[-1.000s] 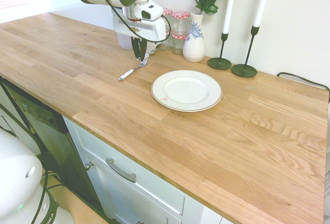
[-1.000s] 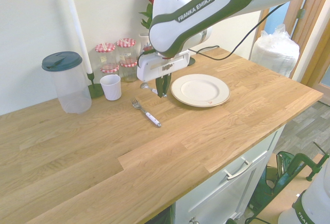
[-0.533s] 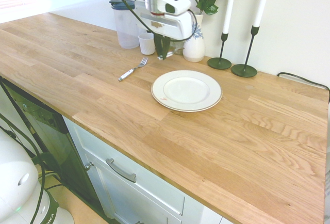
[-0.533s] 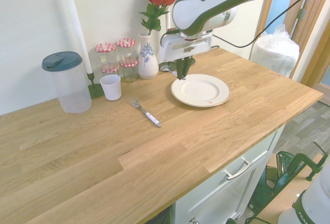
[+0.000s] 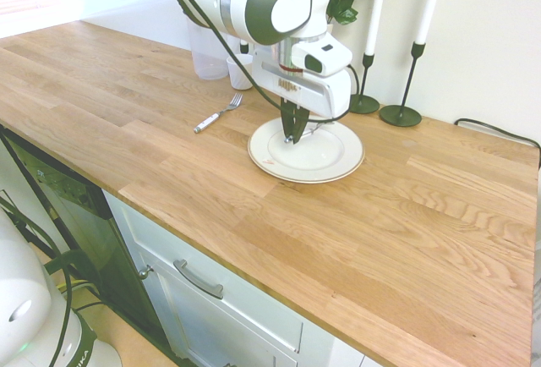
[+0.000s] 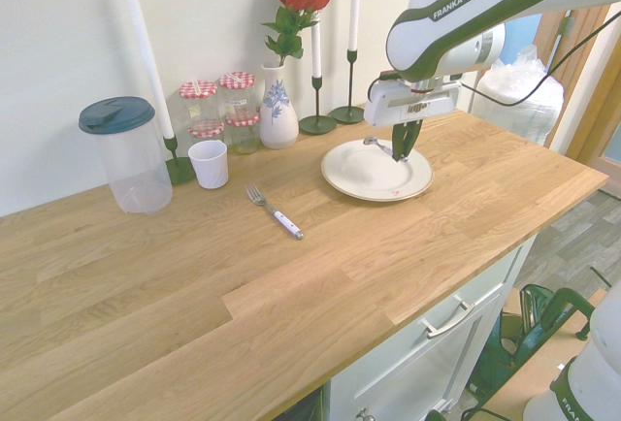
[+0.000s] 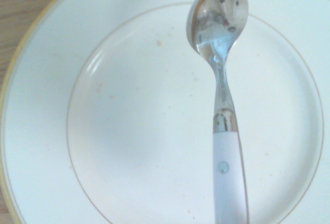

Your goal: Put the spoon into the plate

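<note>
Now that it has left the counter's (image 5: 338, 257) back edge, spoon (image 6: 381, 145): pinched in the jaws, over the plate's rim and middle.
Plate (image 5: 272, 164): beneath it; only lowering and release seem left.

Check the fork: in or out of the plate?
Out: the fork lies on the bare counter, apart from the plate.

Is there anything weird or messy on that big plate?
Yes, a little. The plate has tiny brownish specks scattered on it, like crumbs, though it should look plain white. The spoon above them looks fine.
</note>
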Available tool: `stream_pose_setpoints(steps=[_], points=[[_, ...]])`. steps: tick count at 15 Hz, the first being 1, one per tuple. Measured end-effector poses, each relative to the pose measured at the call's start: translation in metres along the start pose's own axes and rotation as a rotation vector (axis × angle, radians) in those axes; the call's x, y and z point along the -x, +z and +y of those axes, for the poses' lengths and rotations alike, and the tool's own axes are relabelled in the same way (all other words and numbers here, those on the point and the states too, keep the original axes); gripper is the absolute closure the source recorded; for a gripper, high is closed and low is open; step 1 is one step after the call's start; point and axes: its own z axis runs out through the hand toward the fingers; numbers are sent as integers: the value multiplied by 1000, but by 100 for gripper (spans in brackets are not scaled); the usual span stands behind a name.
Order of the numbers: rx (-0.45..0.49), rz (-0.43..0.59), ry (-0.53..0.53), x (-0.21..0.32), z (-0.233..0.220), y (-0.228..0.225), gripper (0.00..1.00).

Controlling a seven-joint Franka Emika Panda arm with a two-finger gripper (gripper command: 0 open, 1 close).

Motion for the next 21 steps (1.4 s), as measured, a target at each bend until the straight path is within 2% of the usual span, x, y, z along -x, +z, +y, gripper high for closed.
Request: stream_pose_setpoints(steps=[5, 6, 13, 21], points=[[9, -9, -5, 6, 6, 21, 100], [13, -12, -11, 7, 4, 25, 0], [12, -11, -41, 15, -15, 31, 0], [14, -10, -32, 14, -17, 26, 0]])
